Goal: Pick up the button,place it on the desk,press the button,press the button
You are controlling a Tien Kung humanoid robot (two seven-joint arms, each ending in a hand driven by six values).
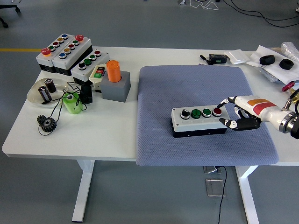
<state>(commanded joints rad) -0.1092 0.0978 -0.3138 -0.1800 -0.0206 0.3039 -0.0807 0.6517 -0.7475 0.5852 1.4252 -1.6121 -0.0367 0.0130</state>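
The button box (199, 121), a grey case with 4 controls in a row along its top, lies flat on the blue-grey mat (201, 154) near the middle of the white table (107, 135), so the placing looks done and the pressing appears to be the step in hand. The right hand (238, 113) comes in from the right edge and sits against the box's right end: its index finger is stretched out with the tip at or just over the red button (217, 111), while the other fingers (243, 122) are curled loosely beside the end of the case and hold nothing. Whether the tip touches the cap cannot be told from this height. To press well, the robot should bring the fingertip squarely over the middle of the red cap and push straight down, because a slanted push would probably slide the light box leftward across the mat or catch the green button (207, 112) just beside it. The curled fingers could serve as a brace against the case. The left arm is out of view. A cluster of other button boxes (70, 53) sits well apart at the far left corner.
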